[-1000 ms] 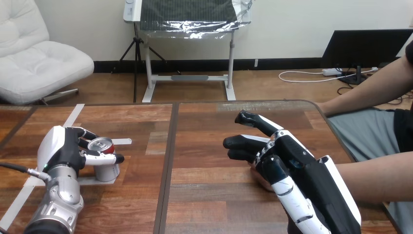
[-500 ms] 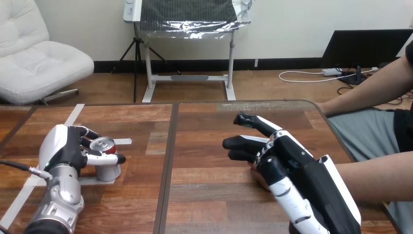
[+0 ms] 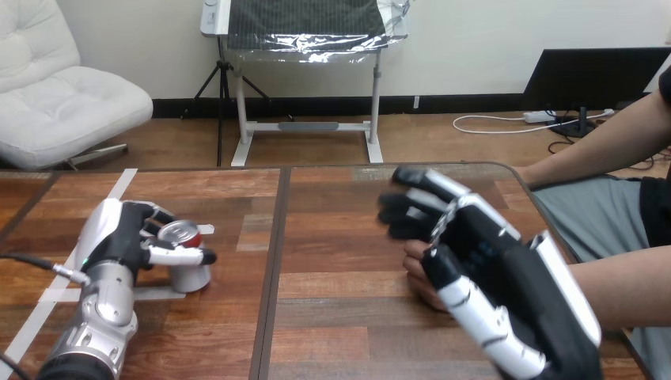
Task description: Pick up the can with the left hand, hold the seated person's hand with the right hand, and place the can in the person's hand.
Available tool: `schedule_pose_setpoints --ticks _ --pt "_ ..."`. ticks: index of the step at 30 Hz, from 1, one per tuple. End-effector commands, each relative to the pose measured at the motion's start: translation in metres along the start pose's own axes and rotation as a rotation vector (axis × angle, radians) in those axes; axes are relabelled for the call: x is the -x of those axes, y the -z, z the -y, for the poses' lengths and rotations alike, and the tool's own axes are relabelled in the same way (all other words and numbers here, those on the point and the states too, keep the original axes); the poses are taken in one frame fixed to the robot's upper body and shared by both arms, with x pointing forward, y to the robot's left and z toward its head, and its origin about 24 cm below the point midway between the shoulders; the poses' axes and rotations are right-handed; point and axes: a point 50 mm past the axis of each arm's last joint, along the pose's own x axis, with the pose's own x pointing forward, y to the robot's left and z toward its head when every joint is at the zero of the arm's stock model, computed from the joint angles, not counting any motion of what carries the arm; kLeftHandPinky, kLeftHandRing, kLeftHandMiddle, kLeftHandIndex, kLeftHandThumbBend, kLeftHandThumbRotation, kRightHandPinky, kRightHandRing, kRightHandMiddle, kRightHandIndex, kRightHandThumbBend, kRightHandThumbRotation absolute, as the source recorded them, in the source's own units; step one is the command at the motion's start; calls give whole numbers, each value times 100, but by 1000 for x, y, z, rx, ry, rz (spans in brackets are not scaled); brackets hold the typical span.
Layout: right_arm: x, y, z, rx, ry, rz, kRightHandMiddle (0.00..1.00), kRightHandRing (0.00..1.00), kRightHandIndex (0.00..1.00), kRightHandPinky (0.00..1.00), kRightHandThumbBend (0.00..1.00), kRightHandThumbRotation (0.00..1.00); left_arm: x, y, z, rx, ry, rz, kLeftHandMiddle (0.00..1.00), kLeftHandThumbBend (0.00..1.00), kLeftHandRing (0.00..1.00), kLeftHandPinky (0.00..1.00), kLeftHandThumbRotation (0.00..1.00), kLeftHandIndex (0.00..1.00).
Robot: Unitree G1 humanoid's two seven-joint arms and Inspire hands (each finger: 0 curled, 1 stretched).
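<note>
— Two hands on the job, then. Where was the can?
— Toward 8 o'clock on the bench, upright, its silver top showing. The left hand had closed round it, with the thumb across the near side and the fingers curled behind the far side.
— Was it off the wood?
— I couldn't tell. Its base sat just over a strip of white tape, and whether it touched or was raised a little wasn't clear.
— And the right hand?
— Toward 4 o'clock, held in the air, partly hiding the person's hand. Its fingers were nearly straight, a little spread, and reached past the person's hand toward 10 o'clock. They were wrapped round nothing, so it was open.
— So it held the person's hand?
— I saw no grip. The person's hand peeked out from behind the palm on the 9 o'clock side. The thumb ran along the near side, and whether it pressed on the person's hand I couldn't make out.
— How did the can stand to the person's hand?
— Well apart, off at its 9 o'clock, with the bench's seam between them.
</note>
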Motion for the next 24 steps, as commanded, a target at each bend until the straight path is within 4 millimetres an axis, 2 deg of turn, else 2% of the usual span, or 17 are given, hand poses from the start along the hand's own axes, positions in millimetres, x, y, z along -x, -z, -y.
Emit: schedule_pose_setpoints --ticks 1,10,24 --pt "-17 -5 15 87 -9 82 86 89 88 89 49 55 -8 -38 -25 19 -54 154 46 82 44 40 0 45" --pt "-27 -1 32 169 18 93 87 89 87 88 48 52 -2 -49 -28 32 -23 219 46 83 44 39 0 44" --pt "-42 3 57 259 58 103 84 85 84 85 57 45 12 -69 -38 44 0 329 42 85 39 34 0 42"
